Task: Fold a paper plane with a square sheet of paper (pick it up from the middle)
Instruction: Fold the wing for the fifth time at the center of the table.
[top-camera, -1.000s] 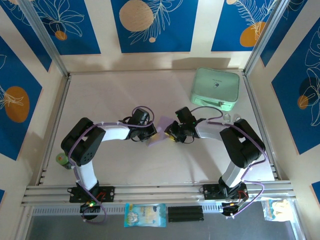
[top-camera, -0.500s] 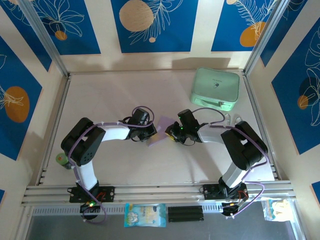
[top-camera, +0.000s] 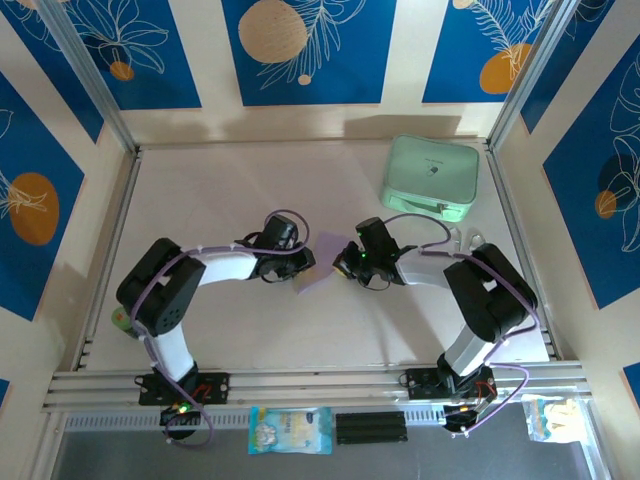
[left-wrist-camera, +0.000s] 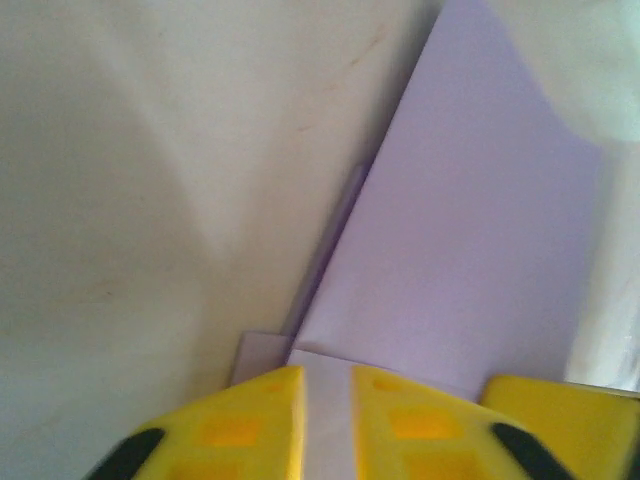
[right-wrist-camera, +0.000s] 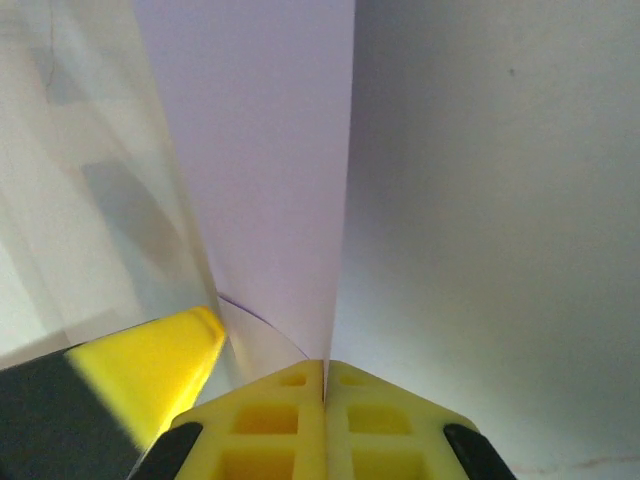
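Observation:
The sheet of paper (top-camera: 322, 265) is pale lilac, folded into layers, and sits between the two grippers at the table's middle. In the left wrist view the sheet of paper (left-wrist-camera: 470, 250) spreads ahead with a creased edge. My left gripper (left-wrist-camera: 327, 420) stands slightly open, and a strip of paper shows in the narrow gap between its yellow fingers. My right gripper (right-wrist-camera: 325, 400) is shut on the paper's edge. From its closed seam the sheet of paper (right-wrist-camera: 270, 170) rises upright. In the top view the left gripper (top-camera: 303, 264) and right gripper (top-camera: 344, 266) face each other across the paper.
A mint-green rounded case (top-camera: 430, 178) lies at the back right. A small green object (top-camera: 122, 318) sits by the left rail. A printed packet (top-camera: 290, 430) lies in front of the arm bases. The table (top-camera: 200, 190) is bare at the back left.
The right gripper has closed onto the paper's edge and shifted slightly. The left gripper's jaws have parted a little where they were shut.

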